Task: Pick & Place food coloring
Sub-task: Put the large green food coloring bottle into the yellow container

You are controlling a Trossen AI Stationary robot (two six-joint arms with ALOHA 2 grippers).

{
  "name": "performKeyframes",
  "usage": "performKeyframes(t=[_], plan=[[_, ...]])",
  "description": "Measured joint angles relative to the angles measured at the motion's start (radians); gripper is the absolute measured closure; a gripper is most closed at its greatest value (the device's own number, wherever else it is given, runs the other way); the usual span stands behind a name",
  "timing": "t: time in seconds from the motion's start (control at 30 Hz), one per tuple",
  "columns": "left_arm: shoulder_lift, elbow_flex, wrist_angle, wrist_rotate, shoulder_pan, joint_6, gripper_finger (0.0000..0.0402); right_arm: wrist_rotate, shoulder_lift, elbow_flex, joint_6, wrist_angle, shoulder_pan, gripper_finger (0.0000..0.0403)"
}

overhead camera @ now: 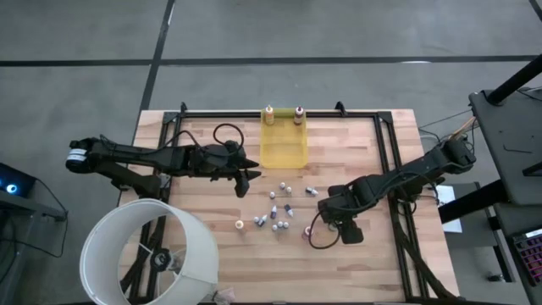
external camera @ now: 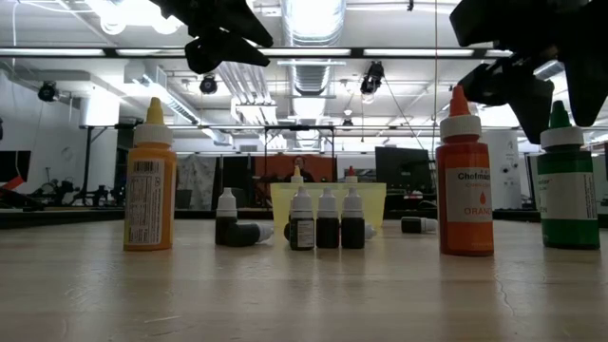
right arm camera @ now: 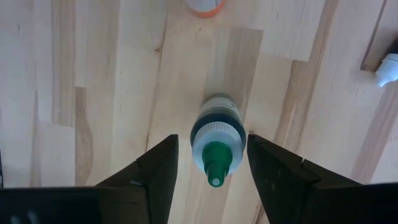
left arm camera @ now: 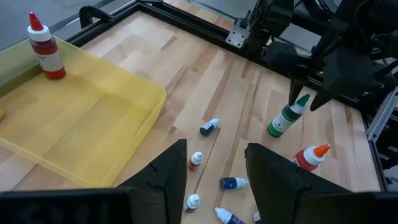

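The right gripper (right arm camera: 208, 168) hangs low in the frame, fingers apart, straddling an upright green-capped plastic bottle (right arm camera: 216, 142) without touching it; its long axis is vertical, nozzle up. Small food coloring bottles (overhead camera: 278, 209) lie scattered mid-table. The left gripper (left arm camera: 214, 171) is open near the translucent yellow tray (left arm camera: 74, 124).

Small bottles (overhead camera: 278, 209) crowd the table's middle; bare wood (overhead camera: 373, 263) lies around them.

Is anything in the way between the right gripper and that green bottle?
Nothing visible. The right gripper is directly over the upright green bottle, open fingers on either side of its cap. The orange bottle stands clear beyond it.
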Motion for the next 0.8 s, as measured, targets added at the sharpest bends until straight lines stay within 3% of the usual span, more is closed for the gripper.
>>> performKeyframes(t=[0.3, 0.67, 0.8], plan=[[0.000, 0.000, 0.000, 0.000, 0.000, -0.008, 0.0266, 0.000, 0.000, -0.015, 0.003, 0.029, 0.000, 0.0232], [0.000, 0.000, 0.000, 0.000, 0.000, -0.010, 0.0266, 0.001, 0.000, -0.043, 0.008, 0.033, 0.000, 0.0290], [0.000, 0.000, 0.000, 0.000, 0.000, -0.010, 0.0266, -0.001, 0.000, -0.024, 0.023, 0.019, 0.000, 0.0294]])
